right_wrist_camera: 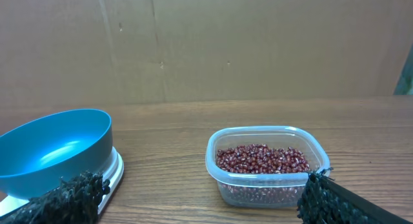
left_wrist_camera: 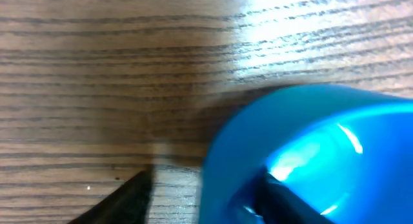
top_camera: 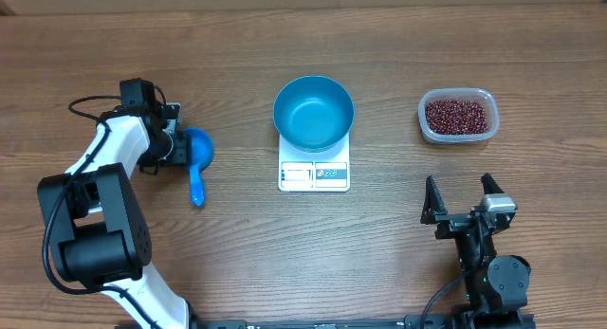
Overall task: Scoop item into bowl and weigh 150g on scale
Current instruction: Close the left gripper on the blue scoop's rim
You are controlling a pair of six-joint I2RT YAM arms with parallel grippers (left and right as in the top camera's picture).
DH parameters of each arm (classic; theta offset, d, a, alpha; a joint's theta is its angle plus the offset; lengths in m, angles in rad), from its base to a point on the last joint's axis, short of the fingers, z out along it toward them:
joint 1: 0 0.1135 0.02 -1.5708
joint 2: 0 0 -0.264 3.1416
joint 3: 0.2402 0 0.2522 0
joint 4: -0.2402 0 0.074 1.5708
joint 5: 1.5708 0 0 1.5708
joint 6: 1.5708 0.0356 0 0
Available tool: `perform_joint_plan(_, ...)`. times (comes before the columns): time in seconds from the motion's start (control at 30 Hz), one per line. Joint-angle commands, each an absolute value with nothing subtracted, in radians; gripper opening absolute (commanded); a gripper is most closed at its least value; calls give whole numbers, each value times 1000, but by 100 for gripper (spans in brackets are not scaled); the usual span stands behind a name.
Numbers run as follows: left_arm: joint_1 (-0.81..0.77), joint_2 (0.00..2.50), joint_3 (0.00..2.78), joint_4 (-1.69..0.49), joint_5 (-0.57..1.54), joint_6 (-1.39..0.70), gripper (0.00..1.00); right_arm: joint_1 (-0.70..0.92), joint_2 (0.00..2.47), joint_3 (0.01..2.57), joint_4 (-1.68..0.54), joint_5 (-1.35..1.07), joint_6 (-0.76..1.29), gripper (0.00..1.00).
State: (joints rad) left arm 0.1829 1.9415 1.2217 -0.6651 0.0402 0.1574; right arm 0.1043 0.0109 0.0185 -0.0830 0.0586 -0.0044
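A teal-blue bowl stands empty on the white scale at mid-table. The item, dark red-brown beans, fills a clear plastic tub at the right. A bright-blue scoop lies on the table at the left, handle toward the front. My left gripper straddles the scoop's wall, one finger inside the cup, the other outside with bare wood between it and the wall. My right gripper stands open in front of the tub, holding nothing.
The wooden table stretches across the whole view. A brown cardboard wall rises behind the table's far edge. The left arm's base stands at the front left and the right arm's base at the front right.
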Motion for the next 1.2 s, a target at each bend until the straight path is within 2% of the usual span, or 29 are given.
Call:
perform_joint_plan(0.0, 173, 1962, 1211, -667, 26, 156, 49, 99, 3, 8, -80, 59, -9, 100)
perform_joint_plan(0.2, 170, 1962, 1211, -667, 26, 156, 44, 99, 3, 8, -80, 59, -9, 100)
perform_joint_plan(0.4, 169, 1962, 1211, -668, 26, 156, 25, 99, 3, 8, -80, 59, -9, 100)
perform_joint_plan(0.77, 169, 1962, 1211, -669, 26, 155, 6, 99, 3, 8, -80, 59, -9, 100)
perform_joint_plan(1.17, 169, 1962, 1211, -669, 27, 147, 4, 99, 3, 8, -79, 59, -9, 100)
